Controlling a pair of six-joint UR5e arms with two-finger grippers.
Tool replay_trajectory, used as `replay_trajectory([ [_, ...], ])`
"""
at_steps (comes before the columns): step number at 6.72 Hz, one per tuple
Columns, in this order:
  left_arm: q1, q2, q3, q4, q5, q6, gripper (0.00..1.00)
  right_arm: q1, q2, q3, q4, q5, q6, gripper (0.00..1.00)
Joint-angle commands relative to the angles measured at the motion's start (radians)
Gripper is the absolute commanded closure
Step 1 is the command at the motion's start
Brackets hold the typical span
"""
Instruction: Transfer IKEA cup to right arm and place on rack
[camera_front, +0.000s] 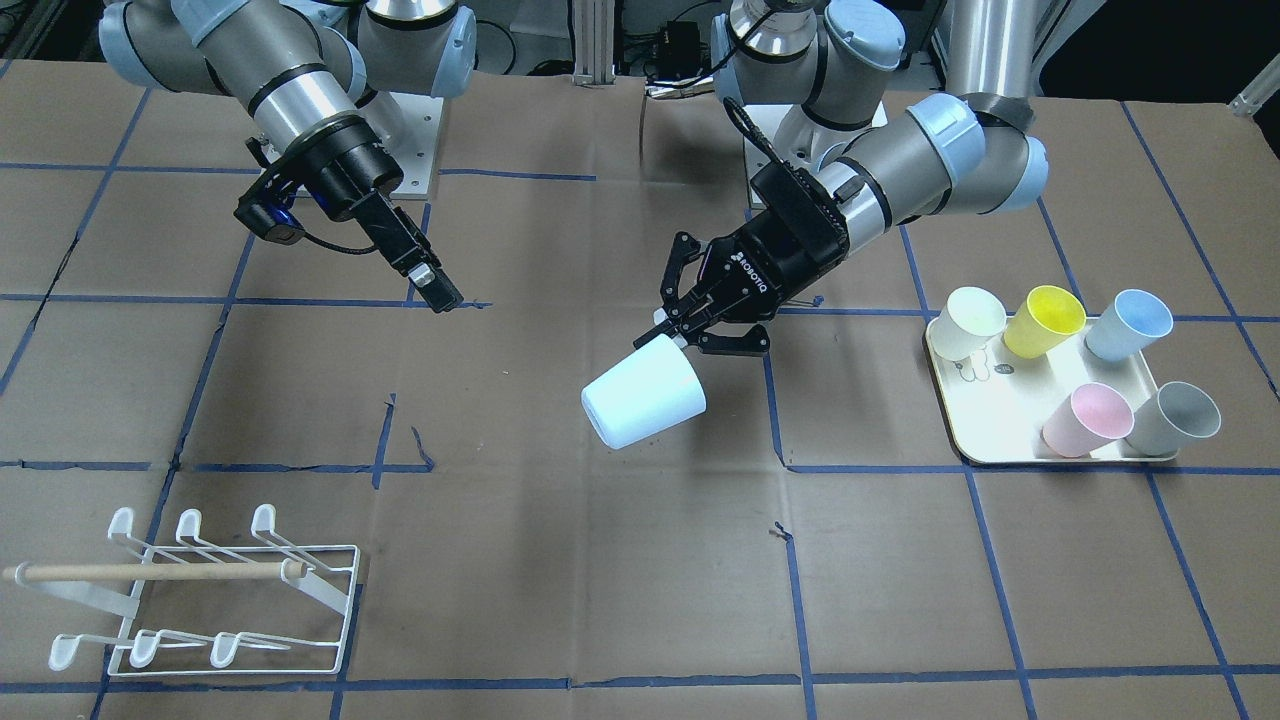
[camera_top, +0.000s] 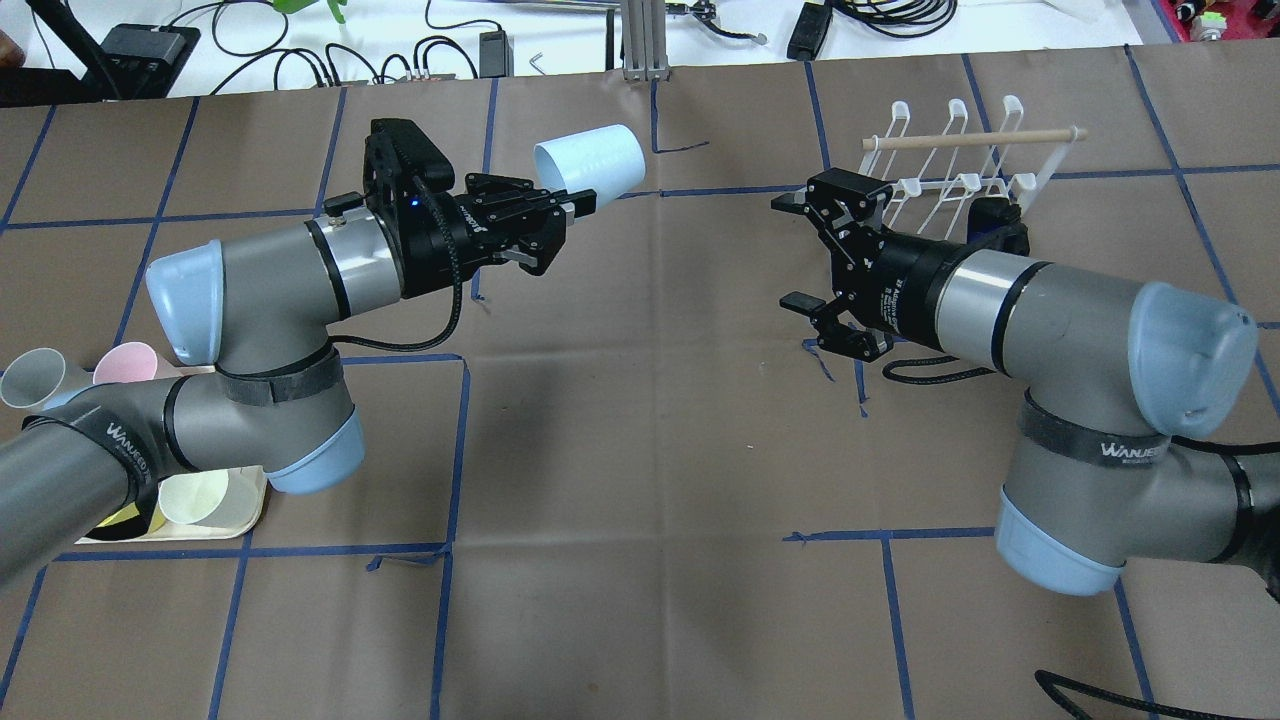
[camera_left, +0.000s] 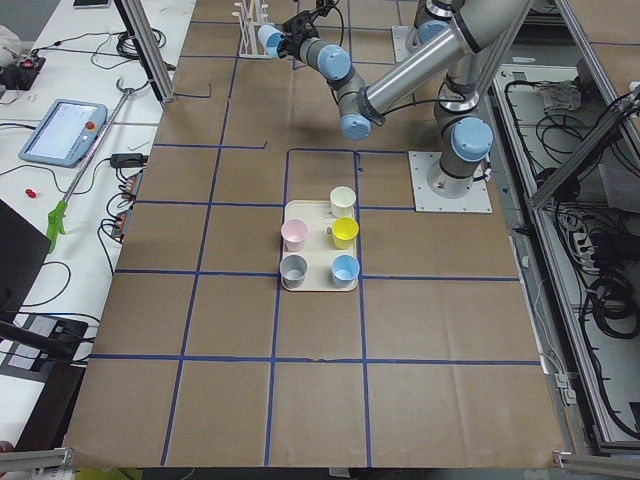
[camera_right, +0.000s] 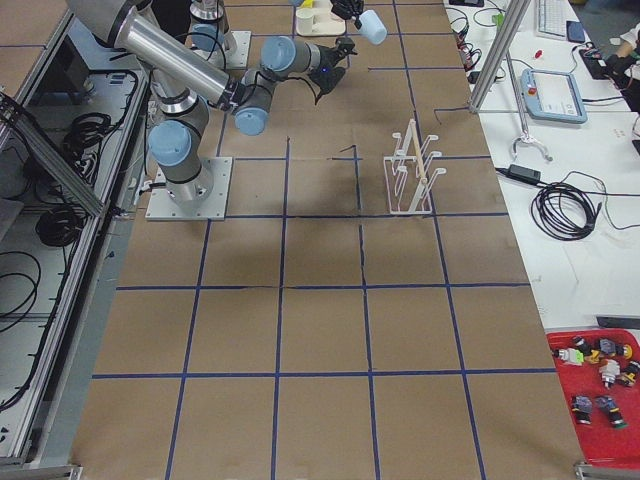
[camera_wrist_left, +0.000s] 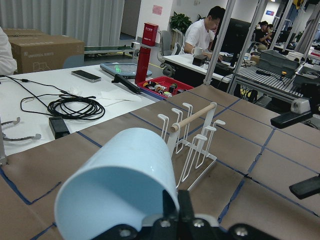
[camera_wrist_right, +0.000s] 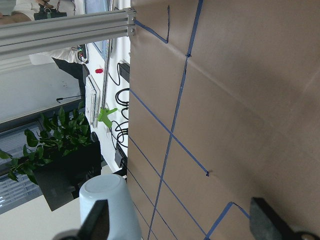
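Observation:
My left gripper (camera_front: 672, 335) is shut on the rim of a pale blue cup (camera_front: 645, 400) and holds it on its side above the table's middle, base pointing away from the gripper. The same grip shows in the overhead view, with the gripper (camera_top: 580, 203) on the cup (camera_top: 590, 160). In the left wrist view, one finger sits inside the cup's (camera_wrist_left: 120, 185) mouth. My right gripper (camera_top: 797, 250) is open wide and empty, some way from the cup; the right wrist view shows the cup's base (camera_wrist_right: 107, 200) ahead. The white wire rack (camera_front: 200, 590) with its wooden handle stands empty beyond the right gripper (camera_front: 440, 290).
A cream tray (camera_front: 990, 425) on my left side holds several cups: cream, yellow (camera_front: 1043, 320), blue, pink and grey. The table is brown paper with a blue tape grid. Cables and equipment lie past the far edge (camera_top: 450, 50). People sit at desks in the left wrist view.

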Motion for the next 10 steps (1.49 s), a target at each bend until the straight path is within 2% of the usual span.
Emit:
replay_trajectory([
  [1,-0.035,-0.039,0.004,0.13,0.005,-0.096,1.0,0.015,0.008,-0.034,-0.003,-0.002,-0.006,0.0],
  [5,-0.039,-0.029,0.007,0.134,0.003,-0.114,1.0,0.1,0.123,-0.146,-0.003,-0.018,-0.038,0.02],
  [8,-0.039,-0.027,0.007,0.134,0.003,-0.123,1.0,0.164,0.213,-0.268,-0.001,-0.045,-0.037,0.02],
  [10,-0.039,-0.029,0.007,0.134,0.003,-0.123,1.0,0.178,0.217,-0.284,0.0,-0.064,-0.037,0.02],
])
